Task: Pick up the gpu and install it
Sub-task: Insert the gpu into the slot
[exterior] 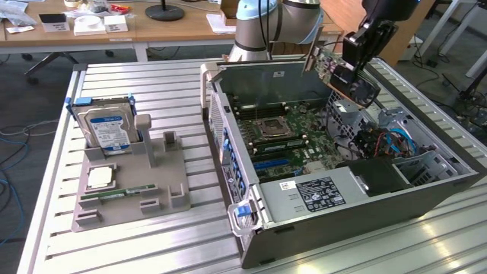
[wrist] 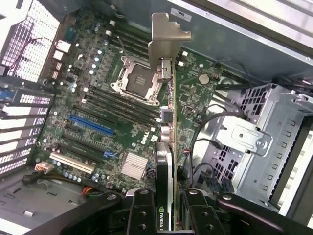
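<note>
Wrist view: black two-fingered gripper [wrist: 168, 203] is clasping the thin green gpu card [wrist: 167, 117] with silver bracket above the green motherboard [wrist: 98, 112] inside the open grey case [wrist: 239, 34], picked up but not yet slotted.

Bright, even light fills the scene; the ribbed metal surface [exterior: 437, 237] glares pale at the exterior view's right, perhaps from a window, and the computer case [exterior: 357, 217] holds soft shadow inside
</note>
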`<state>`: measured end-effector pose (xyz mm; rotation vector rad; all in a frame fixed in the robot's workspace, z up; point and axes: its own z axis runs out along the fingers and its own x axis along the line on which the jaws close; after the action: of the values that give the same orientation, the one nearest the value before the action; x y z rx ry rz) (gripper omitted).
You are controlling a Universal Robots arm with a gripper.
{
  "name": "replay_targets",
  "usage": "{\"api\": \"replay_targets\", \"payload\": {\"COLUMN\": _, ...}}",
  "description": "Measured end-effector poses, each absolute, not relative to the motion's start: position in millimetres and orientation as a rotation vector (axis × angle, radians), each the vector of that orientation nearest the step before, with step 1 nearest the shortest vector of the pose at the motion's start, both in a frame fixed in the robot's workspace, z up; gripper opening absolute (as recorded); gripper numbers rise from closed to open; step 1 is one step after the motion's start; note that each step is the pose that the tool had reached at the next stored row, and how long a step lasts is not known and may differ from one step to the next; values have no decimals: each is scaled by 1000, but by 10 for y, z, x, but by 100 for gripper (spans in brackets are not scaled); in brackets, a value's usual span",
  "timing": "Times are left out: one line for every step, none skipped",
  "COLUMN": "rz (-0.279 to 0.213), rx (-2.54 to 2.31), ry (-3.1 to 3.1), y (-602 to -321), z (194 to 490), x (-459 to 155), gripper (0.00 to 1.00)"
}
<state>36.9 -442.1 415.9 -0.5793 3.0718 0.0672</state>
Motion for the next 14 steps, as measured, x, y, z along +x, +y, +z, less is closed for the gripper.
{"api": "replay_targets", "payload": {"rz": 67, "rx": -592, "ry": 3069, "y": -4422, "z": 4159, "x": 368, "gripper": 27}}
{"api": "replay_targets", "payload": {"rz": 67, "rx": -606, "ry": 3067, "y": -4422, "z": 4159, "x": 368, "gripper": 27}}
{"api": "replay_targets", "payload": {"rz": 67, "rx": -619, "ry": 3065, "y": -4422, "z": 4159, "x": 367, "gripper": 27}}
{"api": "replay_targets", "payload": {"rz": 67, "rx": -632, "ry": 3062, "y": -4421, "z": 4159, "x": 367, "gripper": 27}}
{"api": "replay_targets", "payload": {"rz": 67, "rx": -644, "ry": 3060, "y": -4422, "z": 4158, "x": 366, "gripper": 27}}
{"api": "replay_targets", "payload": {"rz": 67, "rx": -657, "ry": 3057, "y": -4422, "z": 4159, "x": 365, "gripper": 27}}
{"api": "replay_targets", "payload": {"rz": 67, "rx": -669, "ry": 3055, "y": -4422, "z": 4159, "x": 365, "gripper": 27}}
{"api": "replay_targets", "payload": {"rz": 67, "rx": -682, "ry": 3052, "y": -4422, "z": 4159, "x": 365, "gripper": 27}}
{"api": "replay_targets", "payload": {"rz": 67, "rx": -694, "ry": 3050, "y": -4422, "z": 4159, "x": 364, "gripper": 27}}
{"api": "replay_targets", "payload": {"rz": 67, "rx": -706, "ry": 3047, "y": -4422, "z": 4159, "x": 364, "gripper": 27}}
{"api": "replay_targets", "payload": {"rz": 67, "rx": -718, "ry": 3045, "y": -4422, "z": 4159, "x": 363, "gripper": 27}}
{"api": "replay_targets", "payload": {"rz": 67, "rx": -730, "ry": 3042, "y": -4422, "z": 4158, "x": 363, "gripper": 27}}
{"api": "replay_targets", "payload": {"rz": 67, "rx": -741, "ry": 3039, "y": -4422, "z": 4159, "x": 362, "gripper": 27}}
{"api": "replay_targets", "payload": {"rz": 67, "rx": -753, "ry": 3037, "y": -4422, "z": 4159, "x": 362, "gripper": 27}}
